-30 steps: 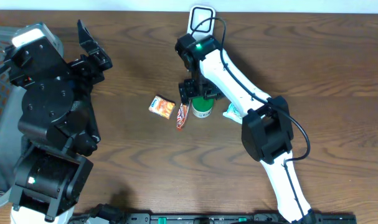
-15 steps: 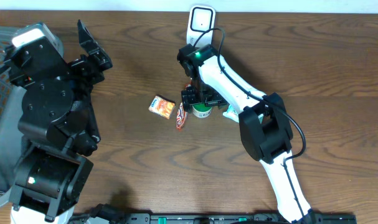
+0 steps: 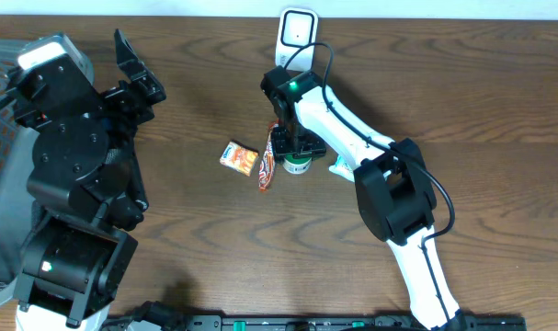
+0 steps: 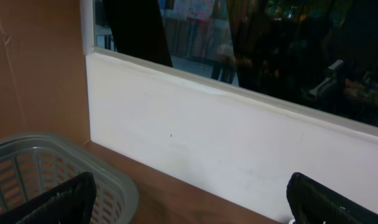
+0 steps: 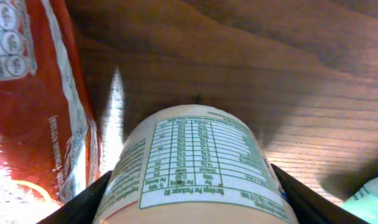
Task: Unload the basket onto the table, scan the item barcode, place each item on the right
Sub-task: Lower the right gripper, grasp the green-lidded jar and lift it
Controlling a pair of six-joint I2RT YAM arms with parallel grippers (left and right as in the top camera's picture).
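The item, a small tub (image 3: 299,165) with a green top and a white nutrition label, stands at the table's middle. My right gripper (image 3: 292,147) reaches down over it. In the right wrist view the tub (image 5: 198,149) fills the space between the two black fingers (image 5: 83,202), which press on both of its sides. The white barcode scanner (image 3: 297,28) stands upright at the back edge, behind the tub. My left gripper (image 3: 141,69) is held high at the far left, open and holding nothing, with its fingertips (image 4: 58,202) wide apart.
A red wrapper (image 3: 267,173) lies right against the tub's left side, and an orange packet (image 3: 239,157) lies further left. A pale blue packet (image 3: 341,166) lies to the tub's right. A grey basket (image 4: 114,180) sits at the far left.
My right gripper has come down over the tub and narrowed its jaws onto its sides. The left arm has not moved.
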